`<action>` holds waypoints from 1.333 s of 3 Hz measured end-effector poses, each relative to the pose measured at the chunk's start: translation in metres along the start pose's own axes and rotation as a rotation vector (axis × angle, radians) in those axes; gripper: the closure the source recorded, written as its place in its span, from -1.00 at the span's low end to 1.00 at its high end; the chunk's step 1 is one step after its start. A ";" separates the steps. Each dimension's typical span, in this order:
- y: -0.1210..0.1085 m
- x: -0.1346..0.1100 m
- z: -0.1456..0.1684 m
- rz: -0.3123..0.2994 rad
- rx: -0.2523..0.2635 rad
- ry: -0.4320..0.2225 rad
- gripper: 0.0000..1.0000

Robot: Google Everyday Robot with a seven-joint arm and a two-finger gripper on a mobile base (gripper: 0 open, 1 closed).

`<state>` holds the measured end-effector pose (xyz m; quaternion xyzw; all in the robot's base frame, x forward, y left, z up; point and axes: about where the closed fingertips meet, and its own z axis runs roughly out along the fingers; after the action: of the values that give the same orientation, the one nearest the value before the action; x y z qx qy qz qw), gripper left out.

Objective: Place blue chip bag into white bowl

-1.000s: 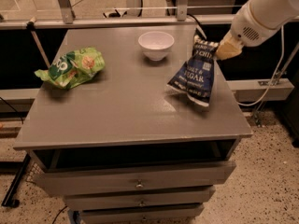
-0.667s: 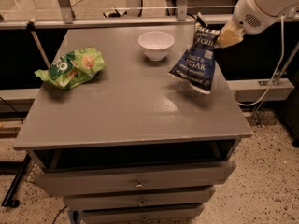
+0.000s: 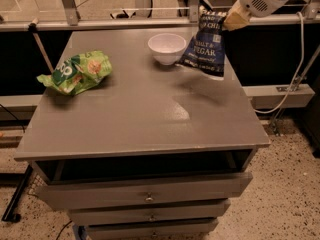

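Observation:
The blue chip bag (image 3: 205, 46) hangs in the air above the table, its top edge pinched in my gripper (image 3: 229, 20) at the upper right. The bag is dark navy with white lettering and hangs just right of the white bowl (image 3: 167, 48), its lower left corner overlapping the bowl's right rim in this view. The bowl stands upright on the far middle of the grey table (image 3: 140, 109). The bag's shadow falls on the tabletop below it.
A bright green snack bag (image 3: 77, 72) lies on the table's left side. Metal rails (image 3: 100, 23) run along the far edge. Drawers (image 3: 145, 196) are below the table front. A cable (image 3: 295, 79) hangs at the right.
My gripper has lifted the blue chip bag off the table and carried it up and left, toward the white bowl.

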<state>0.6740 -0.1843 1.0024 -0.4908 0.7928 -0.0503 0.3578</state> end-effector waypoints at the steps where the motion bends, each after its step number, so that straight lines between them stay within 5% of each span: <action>1: -0.001 -0.002 0.003 0.005 0.000 -0.010 1.00; 4: -0.035 -0.057 0.022 0.015 0.060 -0.136 1.00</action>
<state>0.7288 -0.1501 1.0304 -0.4762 0.7683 -0.0380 0.4260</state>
